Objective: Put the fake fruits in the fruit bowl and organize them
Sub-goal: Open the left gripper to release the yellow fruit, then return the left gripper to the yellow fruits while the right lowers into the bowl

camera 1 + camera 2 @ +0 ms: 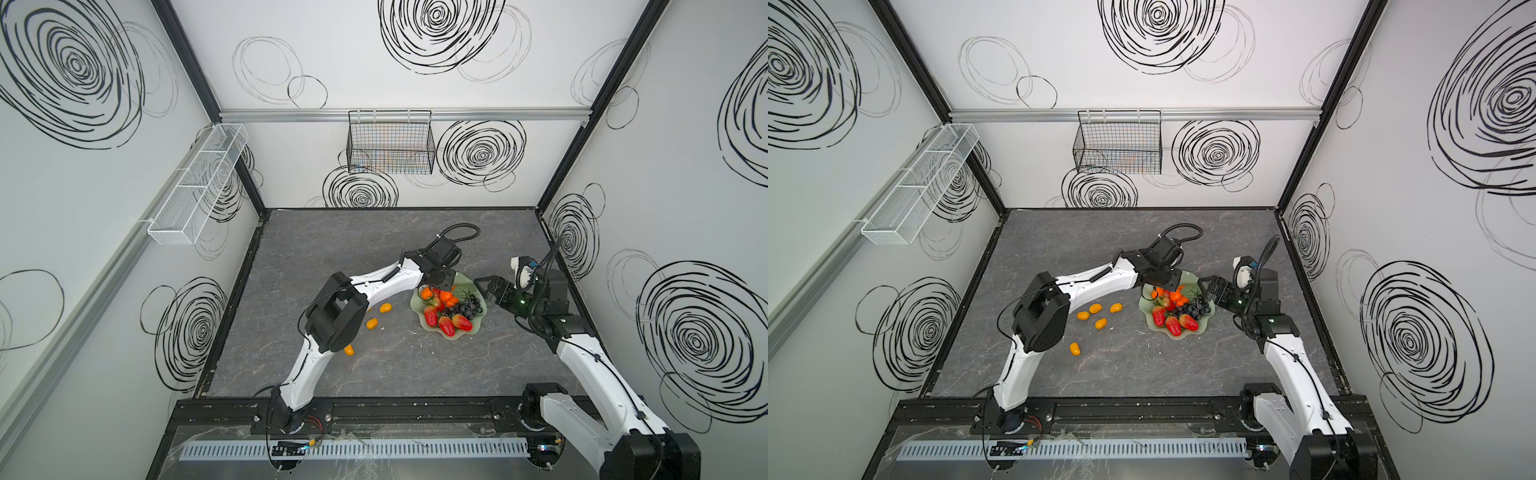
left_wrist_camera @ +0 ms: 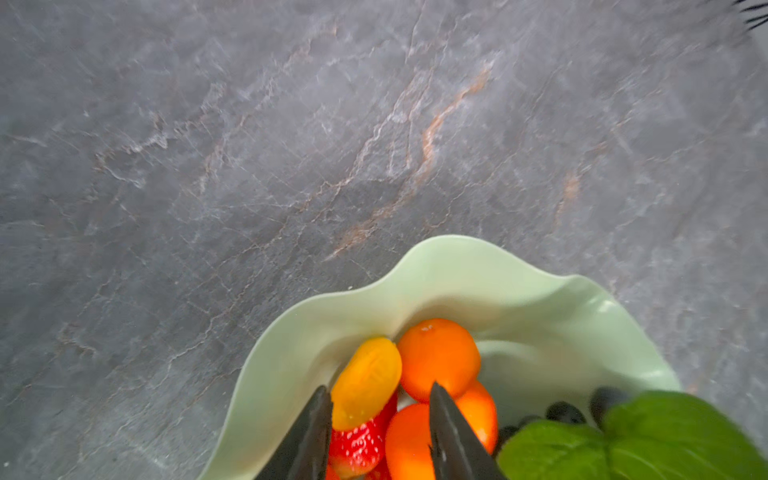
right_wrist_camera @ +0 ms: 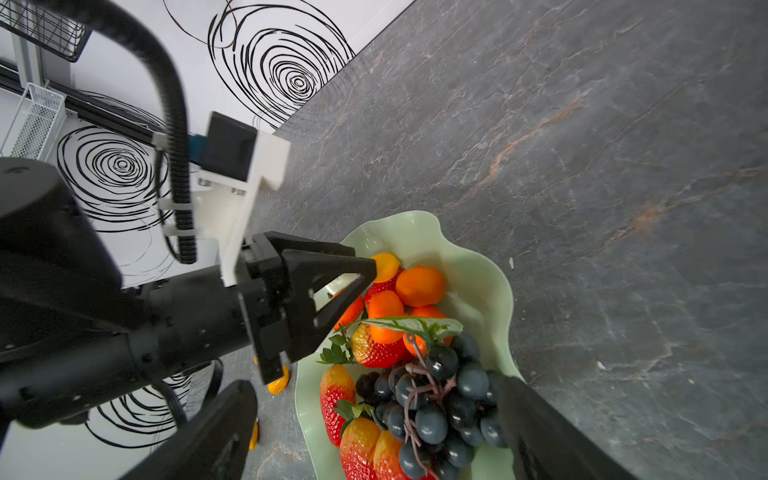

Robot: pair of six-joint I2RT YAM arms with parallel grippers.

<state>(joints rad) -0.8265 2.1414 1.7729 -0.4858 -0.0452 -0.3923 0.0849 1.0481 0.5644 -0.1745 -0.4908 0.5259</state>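
Observation:
The pale green fruit bowl (image 1: 478, 322) (image 1: 1206, 320) holds red strawberries (image 1: 446, 325), orange tangerines (image 1: 446, 296) and a dark grape bunch (image 1: 465, 307). My left gripper (image 1: 440, 284) (image 2: 380, 409) hangs over the bowl's far left part, jaws apart. A yellow kumquat (image 2: 365, 382) lies just past its tips on a strawberry (image 2: 357, 444), beside a tangerine (image 2: 438, 357). My right gripper (image 1: 484, 289) (image 3: 376, 384) stands open at the bowl's right side, above the grape bunch (image 3: 432, 399), holding nothing. Several kumquats (image 1: 1100, 323) lie on the table left of the bowl.
The grey marble table (image 1: 415, 374) ends at walls on three sides. A black wire basket (image 1: 390, 143) hangs on the back wall and a white mesh tray (image 1: 195, 187) on the left wall. The left arm's elbow (image 1: 332, 311) hides some of the loose kumquats.

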